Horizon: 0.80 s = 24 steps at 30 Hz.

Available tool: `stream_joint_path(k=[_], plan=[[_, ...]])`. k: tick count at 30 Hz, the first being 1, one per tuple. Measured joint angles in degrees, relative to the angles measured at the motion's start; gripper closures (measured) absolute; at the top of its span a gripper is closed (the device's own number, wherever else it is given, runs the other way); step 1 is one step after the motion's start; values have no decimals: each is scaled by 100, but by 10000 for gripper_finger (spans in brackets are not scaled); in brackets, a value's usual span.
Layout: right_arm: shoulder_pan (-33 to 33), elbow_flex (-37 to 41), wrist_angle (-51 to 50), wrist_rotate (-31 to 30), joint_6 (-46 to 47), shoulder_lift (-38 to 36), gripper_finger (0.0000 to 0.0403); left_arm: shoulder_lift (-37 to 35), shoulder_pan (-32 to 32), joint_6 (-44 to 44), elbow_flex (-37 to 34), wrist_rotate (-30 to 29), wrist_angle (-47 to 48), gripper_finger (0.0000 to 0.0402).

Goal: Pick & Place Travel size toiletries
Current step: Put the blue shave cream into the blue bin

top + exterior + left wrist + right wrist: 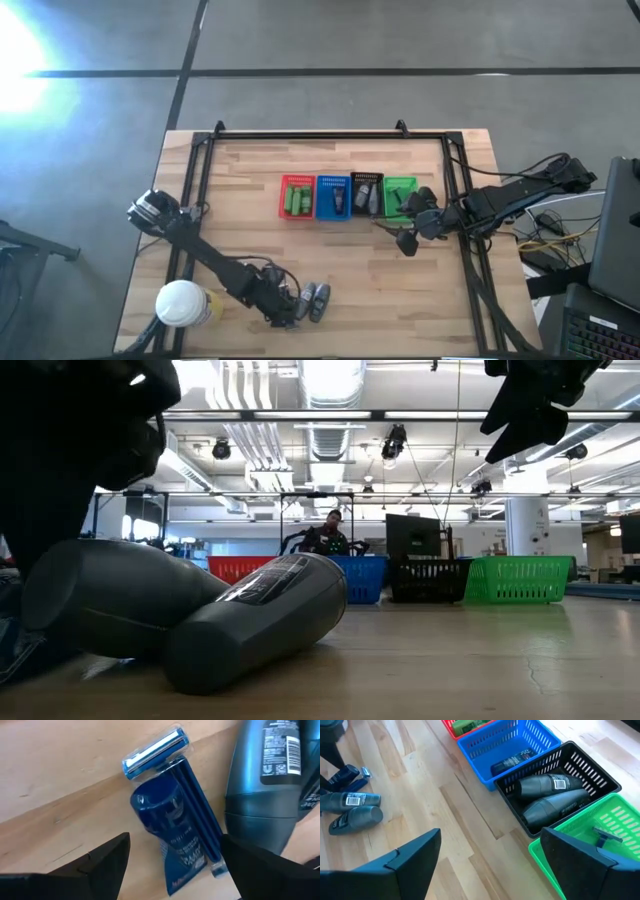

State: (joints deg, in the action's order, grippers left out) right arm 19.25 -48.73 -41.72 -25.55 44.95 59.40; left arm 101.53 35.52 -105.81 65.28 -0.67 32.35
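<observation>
My left gripper (175, 870) is open near the table's near edge, also in the high view (287, 312). Its fingers stand on either side of a small blue tube (170, 830), which lies flat on the wood next to a blue razor (200, 815). Two dark grey bottles (265, 775) lie on their sides right beside them and fill the low view (250, 625). My right gripper (490, 865) is open and raised above the table in front of the green basket (400, 190).
Four baskets stand in a row mid-table: red (298, 197) with green packets, blue (515, 742) with a dark tube, black (580, 765) with two dark bottles, green (615, 830) with a dark razor. A white-lidded jar (182, 303) stands by the left arm. A black frame borders the table.
</observation>
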Motion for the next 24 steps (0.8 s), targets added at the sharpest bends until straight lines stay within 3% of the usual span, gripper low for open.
stream_joint_path(k=[5, 18, 21, 24], plan=[[0, 0, 3, 3, 2, 0, 77, -5, 54, 286, -322, -34, -130, 115], [-2, 15, 5, 3, 0, 0, 95, -138, 57, 988, -733, 2, -284, 279], [-1, 22, 2, 3, 1, 0, 100, -268, 47, 991, -731, -46, -227, 301], [2, 22, 1, 3, 14, 0, 105, -621, -49, 920, -639, -497, -60, 306]])
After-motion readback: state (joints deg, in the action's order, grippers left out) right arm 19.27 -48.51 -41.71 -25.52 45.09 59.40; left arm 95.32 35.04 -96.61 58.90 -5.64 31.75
